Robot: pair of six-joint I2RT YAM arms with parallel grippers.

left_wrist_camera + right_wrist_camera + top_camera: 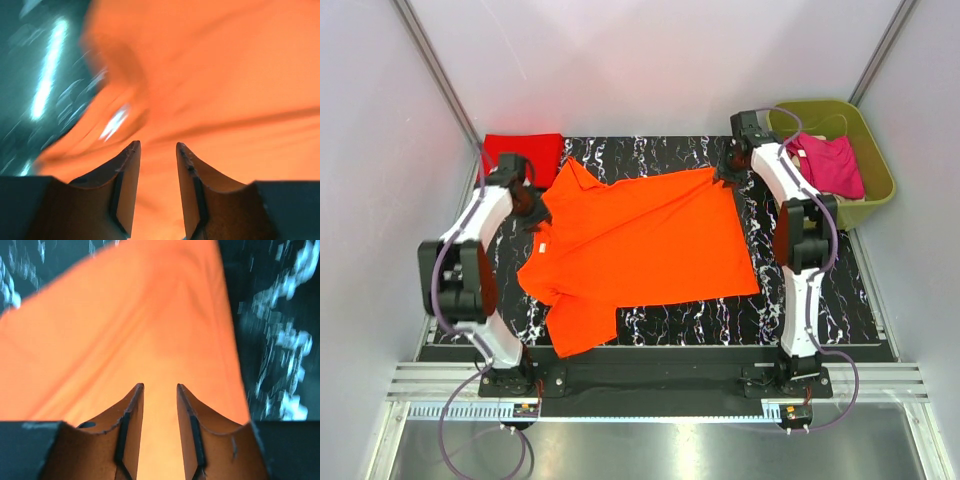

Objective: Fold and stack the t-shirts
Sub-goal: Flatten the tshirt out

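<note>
A bright orange t-shirt (640, 245) lies spread flat across the black marbled table (820, 300), its collar toward the left arm. My left gripper (538, 213) hovers over the shirt's left edge near the collar. In the left wrist view the left gripper (157, 145) is open, with orange cloth (225, 75) below the gap and nothing pinched. My right gripper (728, 172) sits over the shirt's far right corner. In the right wrist view the right gripper (160, 386) is also open above the cloth (130, 330). A folded red t-shirt (525, 150) rests at the back left.
An olive-green tub (880, 160) stands at the back right, holding a magenta pink t-shirt (832, 165) over a beige one (855, 200). White walls close in on both sides and the back. A metal rail runs along the near edge.
</note>
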